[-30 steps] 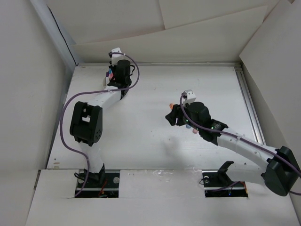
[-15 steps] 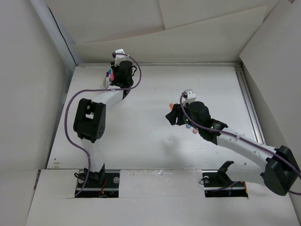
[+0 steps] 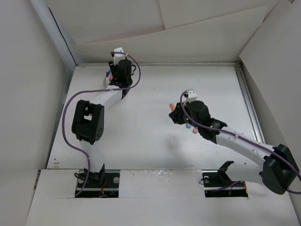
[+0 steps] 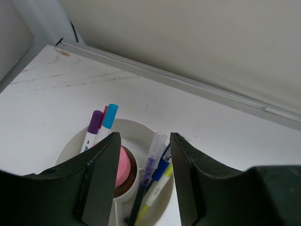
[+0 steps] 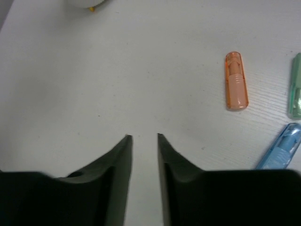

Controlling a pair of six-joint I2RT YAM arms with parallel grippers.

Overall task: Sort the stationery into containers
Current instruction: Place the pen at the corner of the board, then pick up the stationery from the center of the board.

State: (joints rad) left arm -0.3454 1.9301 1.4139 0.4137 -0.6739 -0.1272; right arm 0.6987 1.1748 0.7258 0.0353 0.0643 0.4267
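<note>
The fingers (image 4: 101,179) of the left gripper (image 4: 143,136) hide the near part of the white cup (image 4: 136,126) and most of the pink cap (image 4: 125,165). To the right of the right gripper (image 5: 144,136) and its fingers, the green stick (image 5: 295,92) is cut by the picture's edge, and the blue stick (image 5: 282,148) has its lower end hidden behind the gripper body.

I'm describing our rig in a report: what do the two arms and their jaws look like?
Both the left arm and the right arm have white links with bulky black joints. A purple cable runs along each. The jaws are dark, smooth, tapering wedges.
</note>
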